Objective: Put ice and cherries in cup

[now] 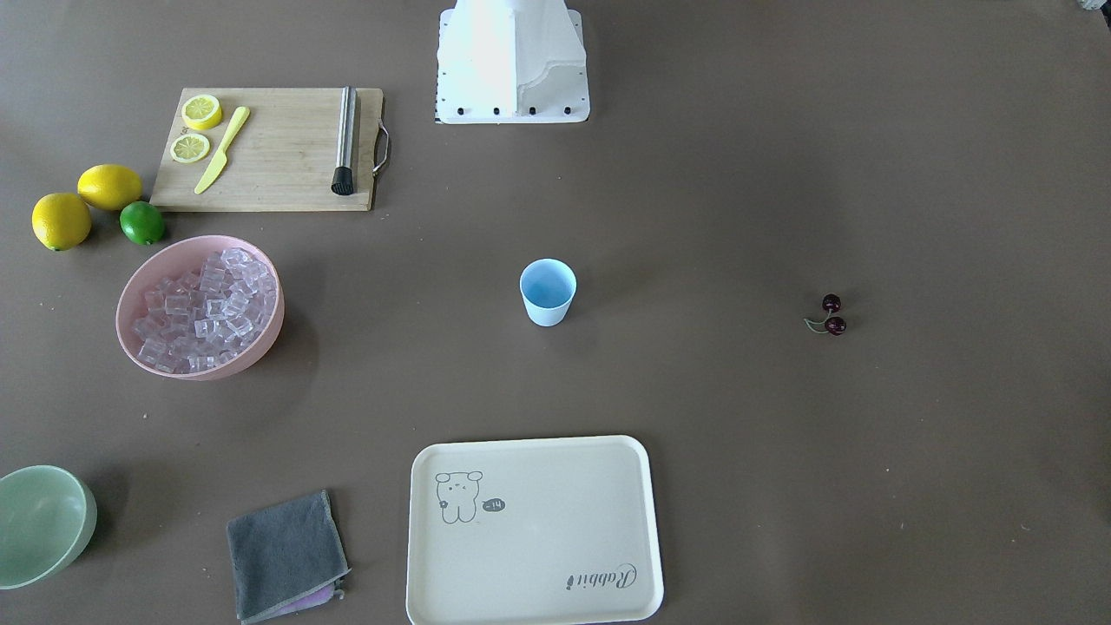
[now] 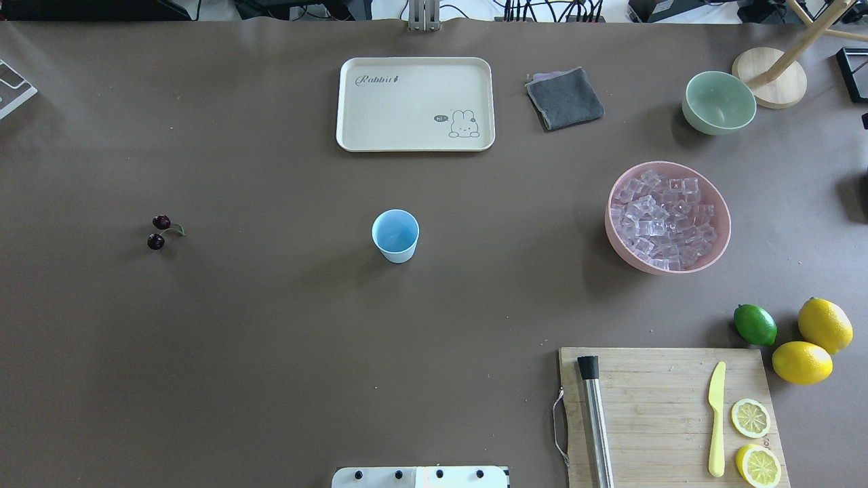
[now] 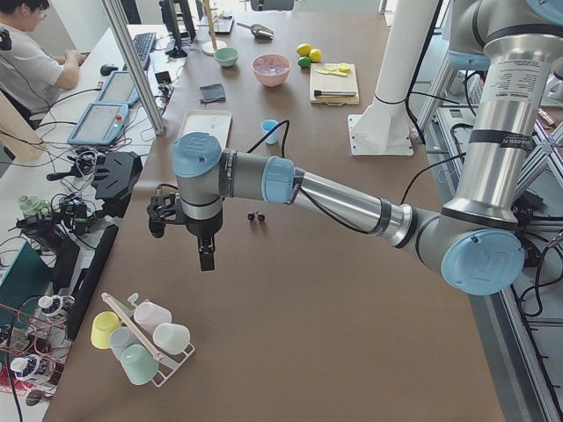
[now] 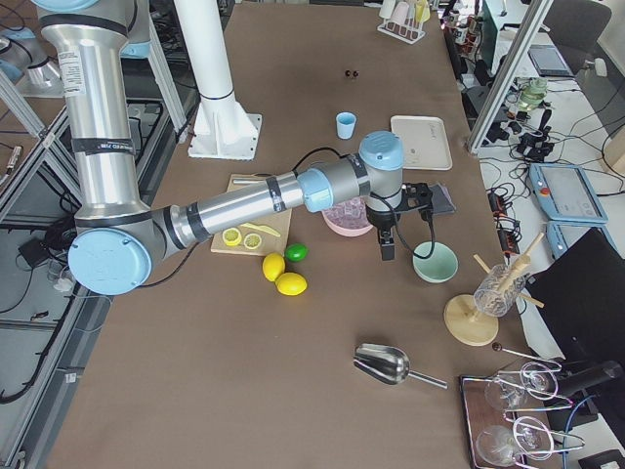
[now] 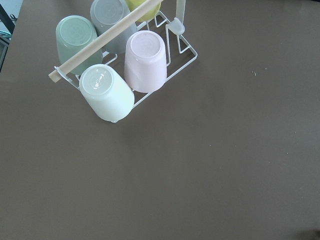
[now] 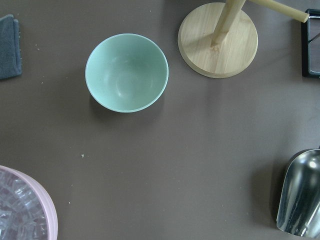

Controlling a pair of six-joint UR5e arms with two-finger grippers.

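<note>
The light-blue cup [image 2: 395,235] stands upright and empty at the table's middle, also in the front view [image 1: 548,291]. The two dark cherries [image 2: 159,232] lie on the table far to its left. Clear ice cubes [image 2: 661,217] fill a pink bowl [image 2: 720,237] to its right. My left gripper [image 3: 205,260] hangs above the table beyond the cherries, near the table's left end; I cannot tell if it is open. My right gripper [image 4: 388,251] hangs between the pink bowl and a mint bowl [image 4: 434,262]; I cannot tell its state either.
A cream tray [image 2: 415,139] and grey cloth [image 2: 564,99] lie at the far side. A cutting board [image 2: 651,386] holds a muddler, yellow knife and lemon halves; two lemons and a lime [image 2: 755,324] sit beside it. A cup rack [image 5: 120,60] and metal scoop [image 6: 300,200] lie at the ends.
</note>
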